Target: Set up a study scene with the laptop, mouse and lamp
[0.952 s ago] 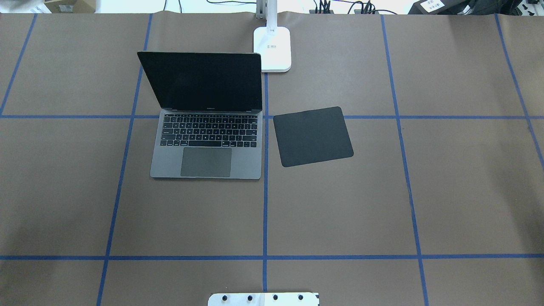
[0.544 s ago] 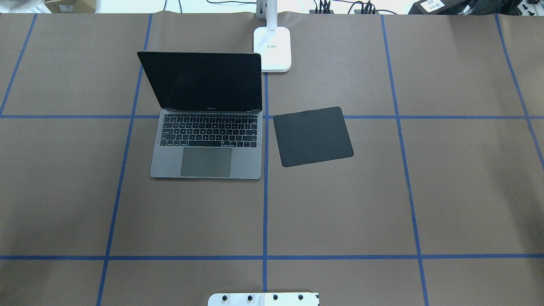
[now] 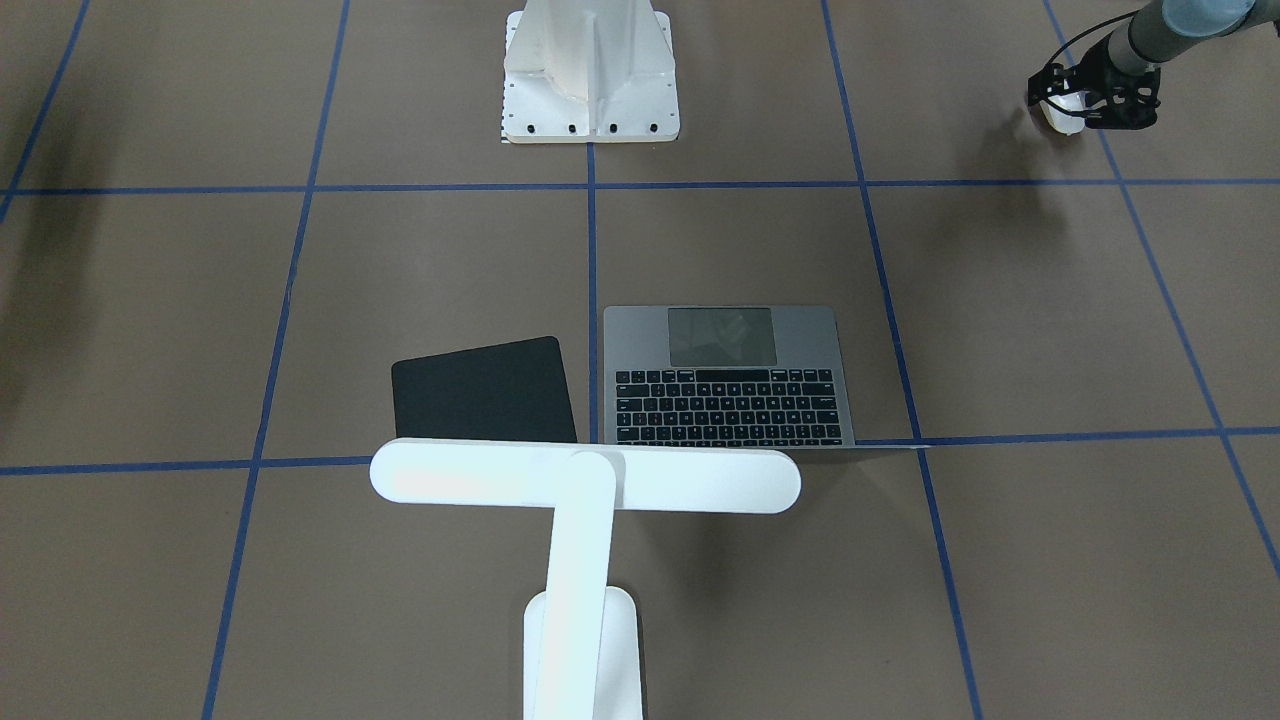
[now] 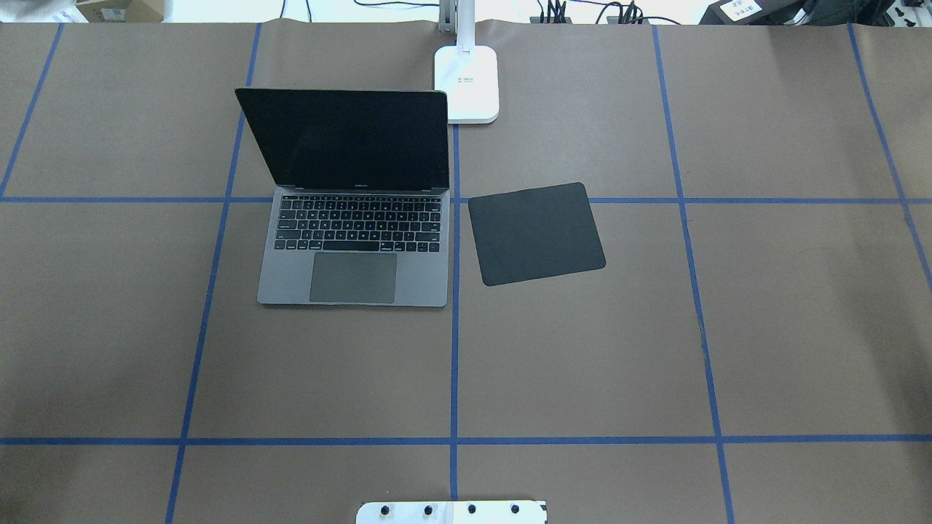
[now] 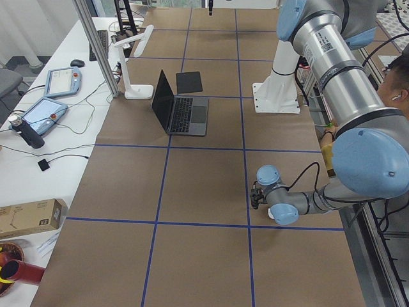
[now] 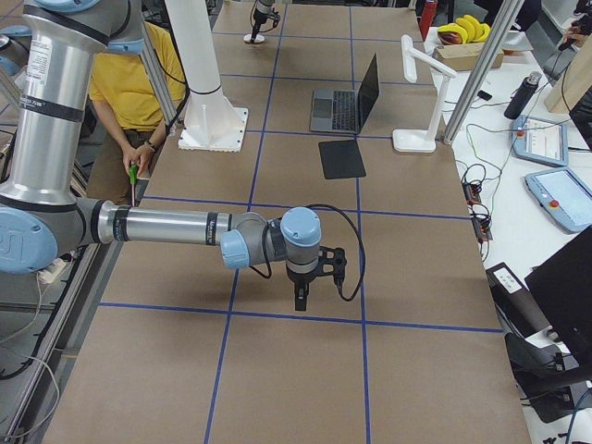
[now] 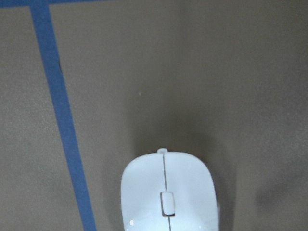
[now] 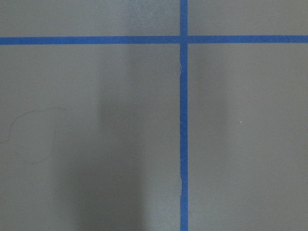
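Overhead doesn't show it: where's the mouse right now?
Front-facing view, top right: the mouse is at the left hand, far from the laptop, beside a blue tape line.

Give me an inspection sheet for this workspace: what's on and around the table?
Surface: brown table with a blue tape grid.
Job's things: laptop open, screen dark; lamp upright beyond it; mouse far off on the robot's left.
Clutter: black pad askew, right of the laptop.
Grippers: left gripper at the mouse, grip unclear; right gripper above bare table, state unclear.
Cables: cable looped at the right wrist; wires on the side bench.
Surroundings: pedestal, seated person, tablets.
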